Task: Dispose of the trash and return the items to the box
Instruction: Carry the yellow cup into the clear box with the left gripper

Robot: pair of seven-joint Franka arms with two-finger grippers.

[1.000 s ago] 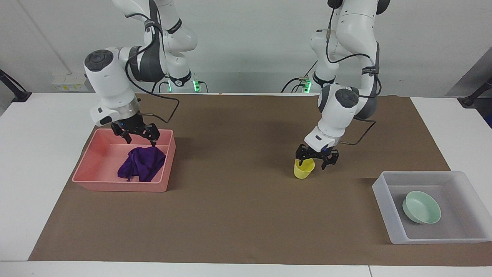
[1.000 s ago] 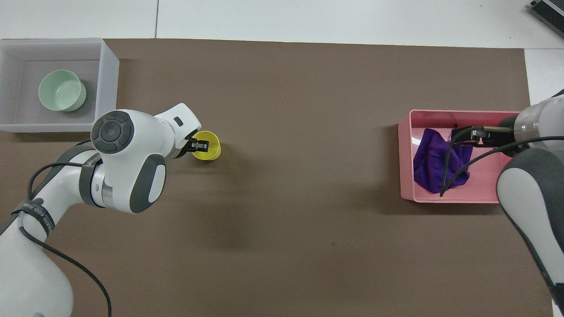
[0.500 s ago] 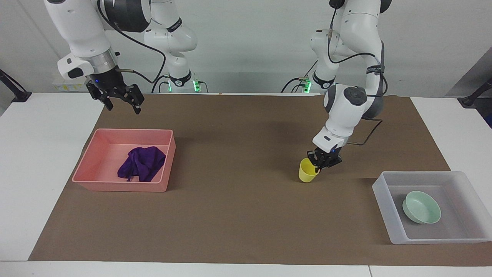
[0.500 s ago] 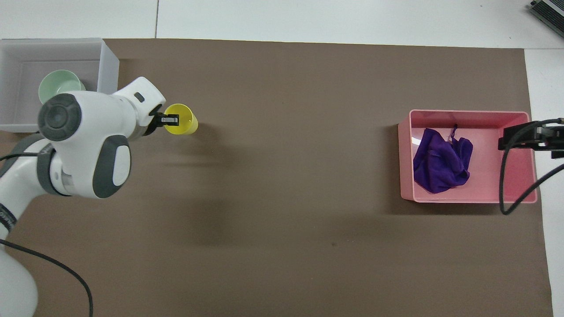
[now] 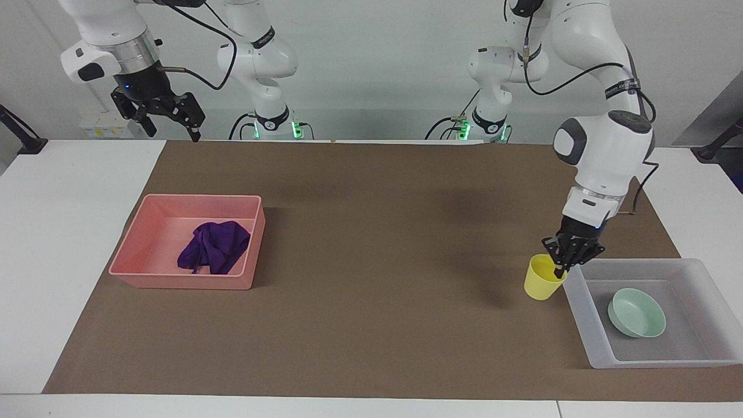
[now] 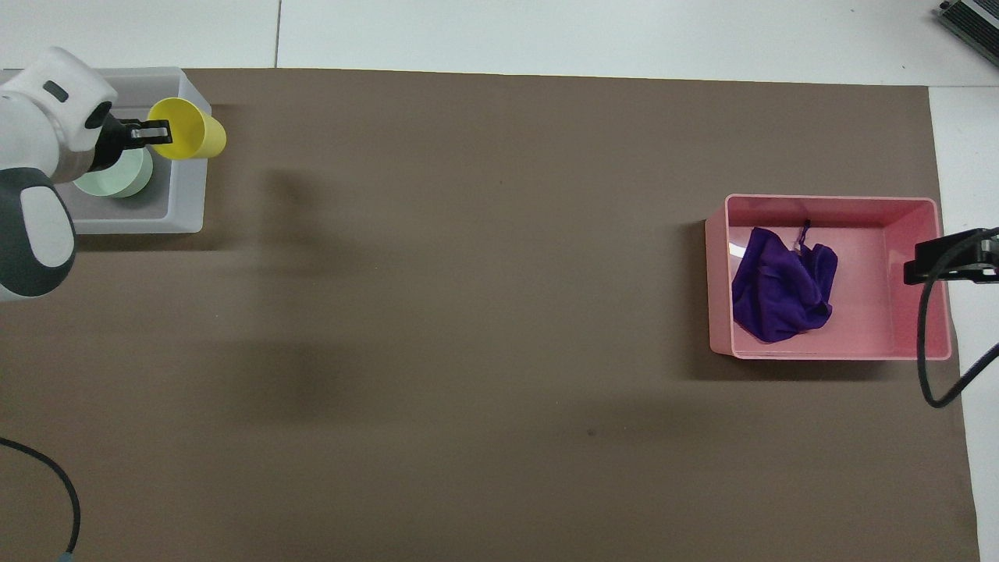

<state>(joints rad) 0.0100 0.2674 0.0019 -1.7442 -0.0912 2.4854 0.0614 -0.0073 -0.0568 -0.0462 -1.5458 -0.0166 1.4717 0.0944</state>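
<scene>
Left gripper, clamped on the small yellow plastic cup's rim, carries it beside the translucent rectangular box; right gripper waits with fingers spread apart.

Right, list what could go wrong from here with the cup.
1. The left end effector pinches only one side of the yellow cup's rim, so the cup hangs tilted and might slip or swing.
2. The cup is up beside the clear box, near its wall; carried too low, it may knock that wall.
3. The green bowl already lies in the box, so the cup could land on it and tip.
</scene>
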